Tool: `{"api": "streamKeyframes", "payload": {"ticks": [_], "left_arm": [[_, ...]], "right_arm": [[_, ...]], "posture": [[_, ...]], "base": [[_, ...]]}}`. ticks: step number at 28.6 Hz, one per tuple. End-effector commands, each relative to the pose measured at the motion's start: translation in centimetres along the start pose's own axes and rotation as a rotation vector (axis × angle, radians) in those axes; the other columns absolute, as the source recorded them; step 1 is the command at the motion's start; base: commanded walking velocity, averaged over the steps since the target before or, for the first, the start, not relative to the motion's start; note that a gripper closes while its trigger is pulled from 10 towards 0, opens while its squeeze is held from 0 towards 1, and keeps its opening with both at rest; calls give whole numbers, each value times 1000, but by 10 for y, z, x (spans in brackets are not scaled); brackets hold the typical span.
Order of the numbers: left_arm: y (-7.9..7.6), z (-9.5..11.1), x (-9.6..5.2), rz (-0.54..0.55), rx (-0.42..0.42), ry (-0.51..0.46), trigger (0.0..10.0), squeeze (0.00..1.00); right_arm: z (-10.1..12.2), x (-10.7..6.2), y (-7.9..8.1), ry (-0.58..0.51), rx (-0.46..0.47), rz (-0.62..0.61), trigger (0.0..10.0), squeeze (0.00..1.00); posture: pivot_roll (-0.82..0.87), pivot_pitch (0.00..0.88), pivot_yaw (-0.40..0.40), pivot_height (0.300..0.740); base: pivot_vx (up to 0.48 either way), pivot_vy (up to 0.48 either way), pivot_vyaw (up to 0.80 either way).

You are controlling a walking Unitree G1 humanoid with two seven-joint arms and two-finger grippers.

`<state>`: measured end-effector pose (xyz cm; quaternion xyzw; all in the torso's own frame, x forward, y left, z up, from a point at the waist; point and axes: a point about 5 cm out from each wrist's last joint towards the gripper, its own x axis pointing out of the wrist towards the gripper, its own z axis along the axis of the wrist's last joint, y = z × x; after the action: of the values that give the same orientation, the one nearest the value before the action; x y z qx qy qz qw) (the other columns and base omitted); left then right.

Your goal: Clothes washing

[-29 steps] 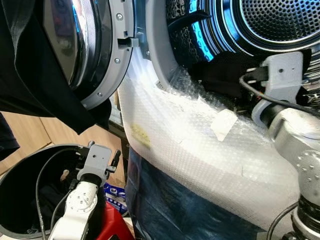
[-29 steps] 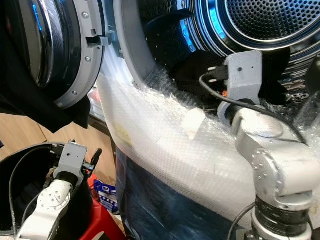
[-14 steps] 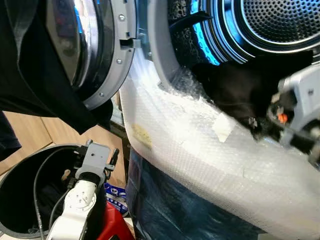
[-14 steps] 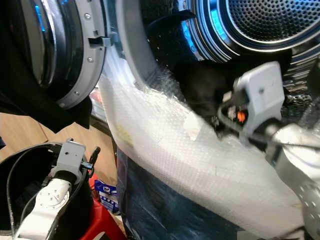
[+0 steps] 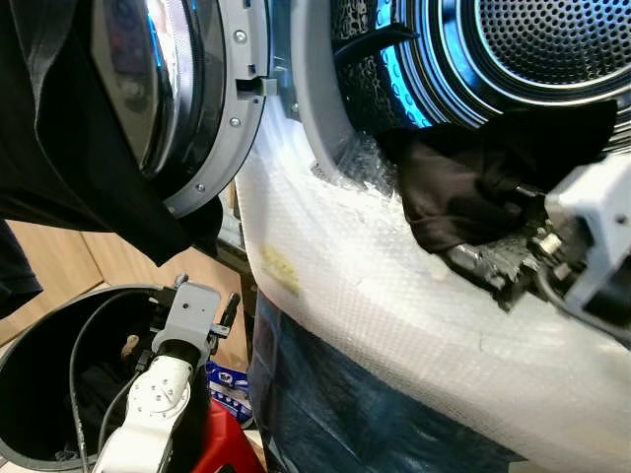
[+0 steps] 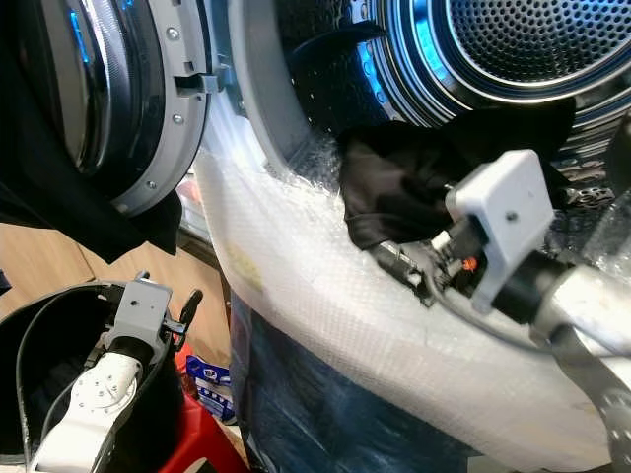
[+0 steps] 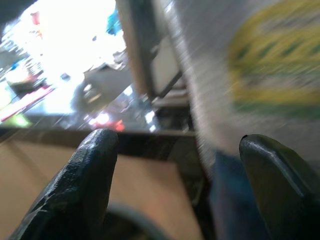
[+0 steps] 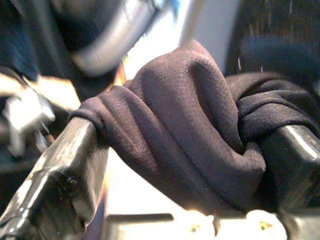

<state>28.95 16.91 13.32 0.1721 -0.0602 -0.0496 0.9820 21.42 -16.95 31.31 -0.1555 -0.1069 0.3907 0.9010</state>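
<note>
1. right gripper: fingers apart, with a bunched black garment over and between them, at the bubble-wrapped lip of the washing machine drum.
2. black garment: partly inside the drum, partly draped over the lip.
3. risk: trailing cloth may snag on the bubble wrap and slip off the open fingers.
4. left gripper: fingers apart, holding nothing, above the black laundry bin.

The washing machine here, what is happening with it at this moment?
The right gripper is open, with a dark garment draped over its fingers, at the mouth of the washing machine drum, whose door stands open. The cloth is bunched between its jaws and partly lies over the bubble wrap on the machine's front. The left gripper is open and idle, low above a black basket.
</note>
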Motion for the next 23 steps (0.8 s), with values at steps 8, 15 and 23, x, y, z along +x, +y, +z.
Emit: {"api": "streamKeyframes", "payload": {"ticks": [8, 15, 23], "left_arm": [[-16, 8, 0, -89, -29, -51, 10000, 0], [-20, 16, 1, -161, -48, -85, 10000, 0], [-57, 51, -21, -718, 82, -159, 10000, 0]], "right_arm": [[-7, -15, 9, 36, -50, 46, 10000, 0], [-12, 2, -19, -7, -26, -235, 10000, 0], [3, 33, -32, -162, 6, -275, 10000, 0]], "posture": [[-67, 0, -59, 740], [-66, 0, -64, 740], [-6, 0, -79, 740]], "base": [[0, 0, 0], [0, 0, 0], [0, 0, 0]]}}
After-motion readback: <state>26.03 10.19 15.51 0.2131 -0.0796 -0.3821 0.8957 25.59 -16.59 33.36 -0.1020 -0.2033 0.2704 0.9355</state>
